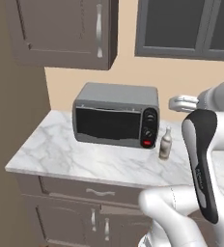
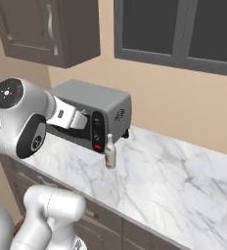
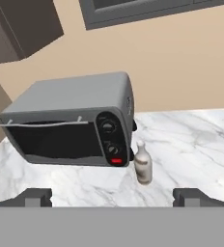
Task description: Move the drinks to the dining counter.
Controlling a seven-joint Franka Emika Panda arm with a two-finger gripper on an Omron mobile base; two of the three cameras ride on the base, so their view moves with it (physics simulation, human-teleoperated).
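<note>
Approach step: we hover our gripper, fingers spread wide and empty, facing the beige-grey bottle beside the toaster oven; next we must descend and straddle it.

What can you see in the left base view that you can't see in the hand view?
The left base view alone shows the worktop's cabinet front, with a drawer and doors below the marble, plus the robot's white arm.

The hand view alone shows the gripper, its two dark fingertips standing wide apart, open and holding nothing.

Both show the grey toaster oven on the marble worktop, the small beige-grey bottle upright beside the oven's knob end, the upper cabinet and the window.
</note>
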